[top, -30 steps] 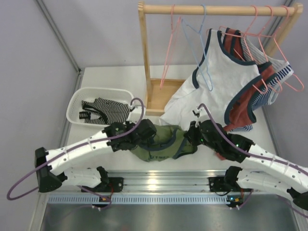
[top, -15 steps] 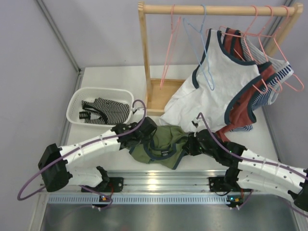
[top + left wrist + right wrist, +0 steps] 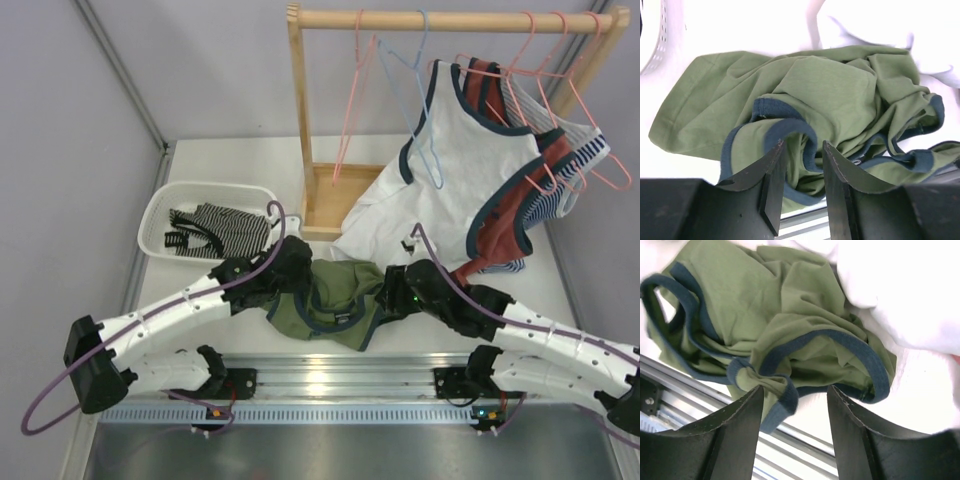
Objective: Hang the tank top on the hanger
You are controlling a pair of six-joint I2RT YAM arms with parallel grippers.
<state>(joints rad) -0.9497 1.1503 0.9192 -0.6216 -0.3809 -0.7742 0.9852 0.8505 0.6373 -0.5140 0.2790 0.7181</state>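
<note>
Left pincer: fingers only narrowly apart, low over the left end of the tank top; a fold edged in navy trim lay in the gap at the tips, and whether the fingers pinched it could not be told.
Tank top: crumpled in an olive heap on the bench, between the two pincers and reaching under both; its navy-trimmed openings faced up, with one loop of trim curling around the left pincer's tips.
Right pincer: fingers wide apart, down at the right end of the tank top; a twisted navy-edged strap lay in the gap, close to one finger, with the fingers closed on nothing.
Hanger: light-blue wire, hooked on the wooden rail beyond and above the right pincer, well apart from both pincers and from the tank top; nothing hung on it.
White top: navy-trimmed, hung from the rail just beside the hanger on the right; its lower hem spread on the bench beyond the right pincer, touching the far edge of the tank top.
Other garments: rust-red and striped pieces on pink hangers, beyond and to the right of the right pincer.
</note>
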